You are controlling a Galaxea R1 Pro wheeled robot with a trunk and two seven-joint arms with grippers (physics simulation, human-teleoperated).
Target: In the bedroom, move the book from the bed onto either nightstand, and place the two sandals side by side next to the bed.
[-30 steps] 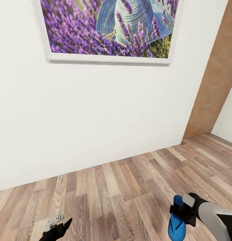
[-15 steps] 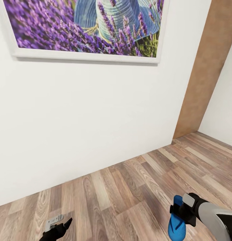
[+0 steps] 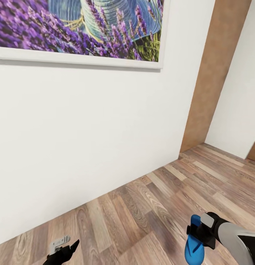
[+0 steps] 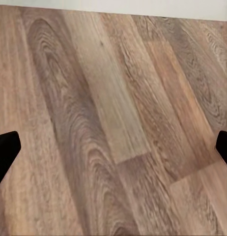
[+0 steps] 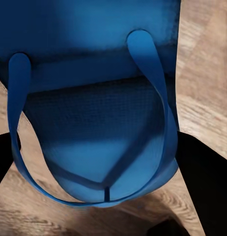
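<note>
The right gripper (image 3: 199, 235) clamps one blue sandal (image 3: 194, 243) at five o'clock over the plank floor (image 3: 149, 206); the left gripper (image 3: 64, 246), at seven o'clock, stands spread and empty. While driving along the white wall (image 3: 87, 140), the grip should hold firm and the sandal stay off the floor.

The right arm (image 3: 239, 241) at five o'clock in the head view has a smooth light-grey sleeve that gives way to a black wrist, with a small pale grey block on top. Its gripper (image 3: 195, 235) is black. The left gripper (image 3: 63, 252) at seven o'clock has black pointed fingers and a grey slotted bracket.
</note>
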